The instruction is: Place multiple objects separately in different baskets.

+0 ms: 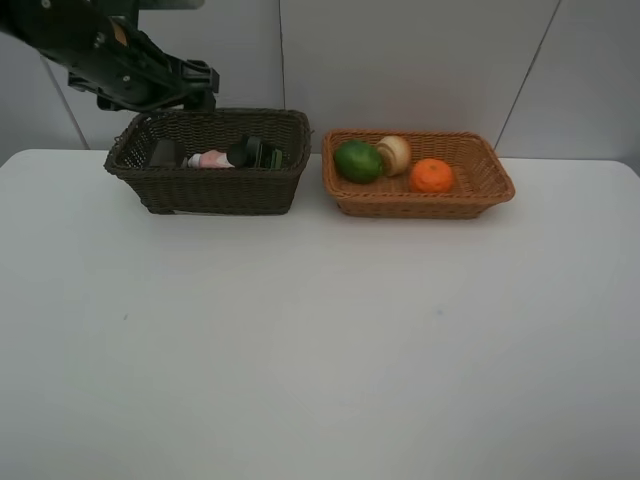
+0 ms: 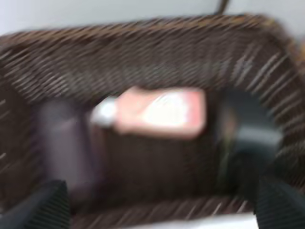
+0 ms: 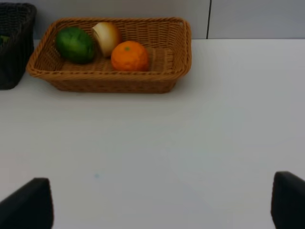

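L gripper (image 2: 157,210) wide over dark basket (image 1: 210,185), empty.

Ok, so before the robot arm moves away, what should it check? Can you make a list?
1. Left gripper open and holding nothing: ok.
2. Slim pink white-capped bottle lying inside the deep dark brown wicker basket: ok.
3. Green round fruit, pale round fruit and orange all in the shallow tan wicker basket: ok.
4. Anything left out on the white table: nothing seen, ok.
5. Right gripper open, holding nothing: ok.
6. What the dark things beside the pink bottle are: cannot tell, too blurred.
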You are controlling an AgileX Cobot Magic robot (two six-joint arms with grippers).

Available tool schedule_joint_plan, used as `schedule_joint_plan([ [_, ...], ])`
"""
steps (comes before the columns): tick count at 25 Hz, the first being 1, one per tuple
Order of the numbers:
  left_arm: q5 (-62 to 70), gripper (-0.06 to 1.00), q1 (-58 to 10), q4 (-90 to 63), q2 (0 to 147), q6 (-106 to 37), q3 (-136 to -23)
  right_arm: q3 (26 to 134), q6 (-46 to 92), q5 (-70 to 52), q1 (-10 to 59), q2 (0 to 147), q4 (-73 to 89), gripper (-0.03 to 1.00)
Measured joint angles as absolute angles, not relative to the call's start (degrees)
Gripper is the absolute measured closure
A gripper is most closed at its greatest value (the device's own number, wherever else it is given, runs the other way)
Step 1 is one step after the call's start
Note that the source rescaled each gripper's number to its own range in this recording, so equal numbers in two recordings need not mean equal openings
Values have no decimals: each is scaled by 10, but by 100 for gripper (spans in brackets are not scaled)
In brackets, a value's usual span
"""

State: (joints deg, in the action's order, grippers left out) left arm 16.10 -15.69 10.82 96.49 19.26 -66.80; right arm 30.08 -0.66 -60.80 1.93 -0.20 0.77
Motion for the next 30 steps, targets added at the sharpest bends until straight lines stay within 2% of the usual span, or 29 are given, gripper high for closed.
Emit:
schedule_joint_plan([
  [10, 368, -6, -26, -77, 642, -41, -481, 301, -7, -608, 19, -2, 8, -2],
  [11, 368, -6, -26, -77, 642, -41, -481, 301, -7, -608, 19, -2, 8, -2],
  [21, 403, -6, -17, -85, 306, -56, -353, 301, -7, -608, 19, -2, 8, -2],
  [30, 543, -6, -17, -85, 118, -56, -323, 301, -7, -608, 19, -2, 8, -2],
])
